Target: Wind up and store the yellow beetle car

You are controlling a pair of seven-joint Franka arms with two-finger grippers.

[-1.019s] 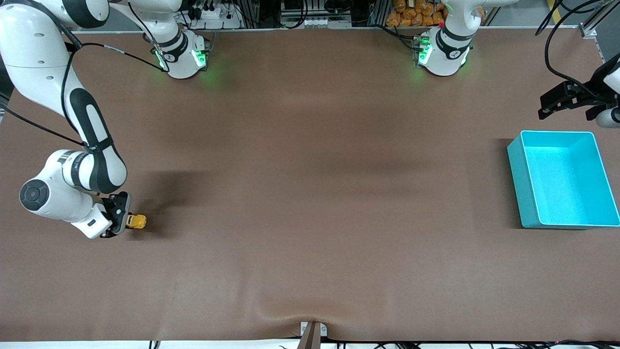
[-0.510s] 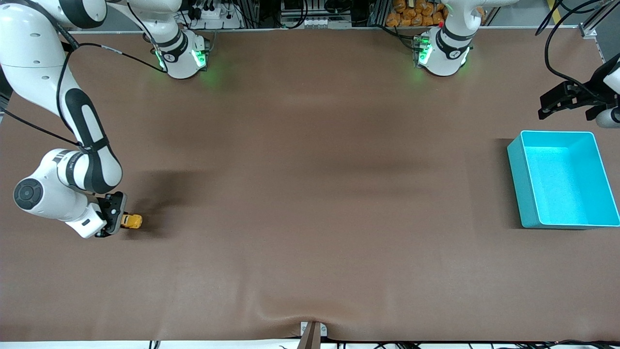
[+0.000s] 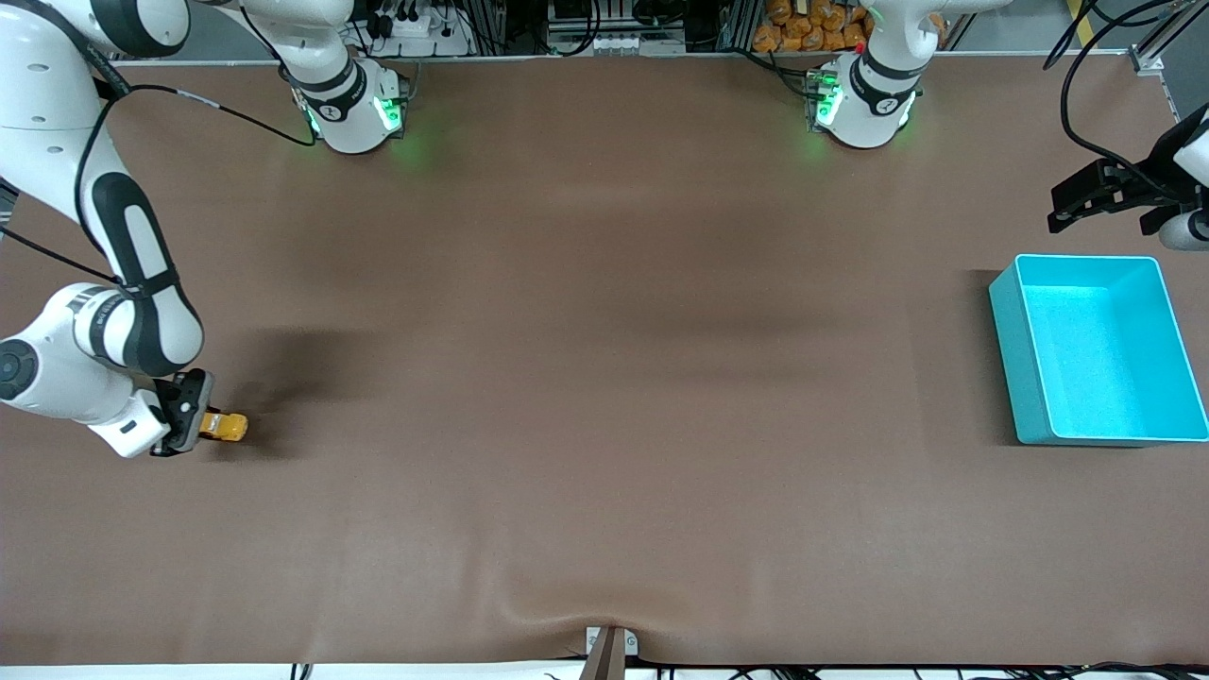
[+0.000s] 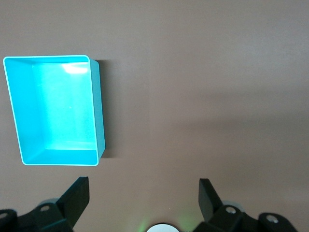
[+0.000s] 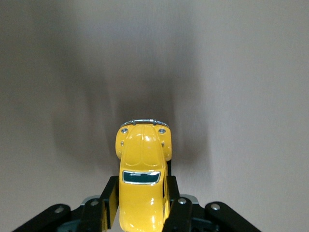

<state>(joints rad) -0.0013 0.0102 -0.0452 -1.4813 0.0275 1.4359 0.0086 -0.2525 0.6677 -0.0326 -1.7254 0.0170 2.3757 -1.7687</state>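
Note:
The yellow beetle car (image 3: pixel 225 427) sits low on the brown table at the right arm's end, its nose toward the middle of the table. My right gripper (image 3: pixel 203 425) is shut on the car's rear half; in the right wrist view the black fingers (image 5: pixel 108 198) press both sides of the glossy car (image 5: pixel 143 169). My left gripper (image 3: pixel 1105 194) is open and empty, waiting over the table beside the turquoise bin (image 3: pixel 1171 321). The left wrist view shows its two fingers (image 4: pixel 77 195) spread wide, with the bin (image 4: pixel 96 116) below.
The turquoise bin stands empty at the left arm's end. The brown mat (image 3: pixel 604 378) has a wrinkle near the front edge by a small bracket (image 3: pixel 609 647). Both arm bases stand along the table's back edge.
My right gripper has dragged the car along the table toward the right arm's end, away from the bin. The left arm has not moved.

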